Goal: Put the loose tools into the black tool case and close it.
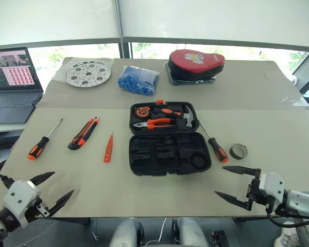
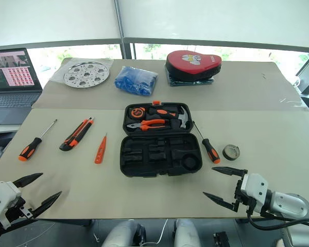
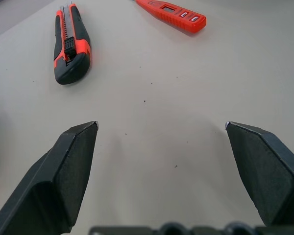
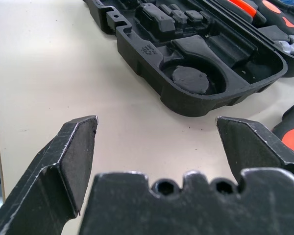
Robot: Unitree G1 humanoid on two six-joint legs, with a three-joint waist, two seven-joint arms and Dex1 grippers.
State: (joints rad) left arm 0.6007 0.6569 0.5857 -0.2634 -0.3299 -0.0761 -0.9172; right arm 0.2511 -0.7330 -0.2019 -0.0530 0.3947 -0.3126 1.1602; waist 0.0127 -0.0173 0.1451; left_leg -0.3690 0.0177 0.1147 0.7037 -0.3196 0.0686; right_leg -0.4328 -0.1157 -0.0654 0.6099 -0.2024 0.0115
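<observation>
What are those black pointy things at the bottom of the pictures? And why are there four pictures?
Those are a robot's two hands, the left gripper and the right gripper. Each has pointy black jaws, wide open now and holding nothing. Two pictures come from cameras in the robot's head, looking down at a table. The other two come from cameras on its wrists, looking out between the jaws. On the table lies an open black tool case. Left of it are a screwdriver, a utility knife and a slim orange tester. Right of it are another screwdriver and a small grey tape roll.
</observation>
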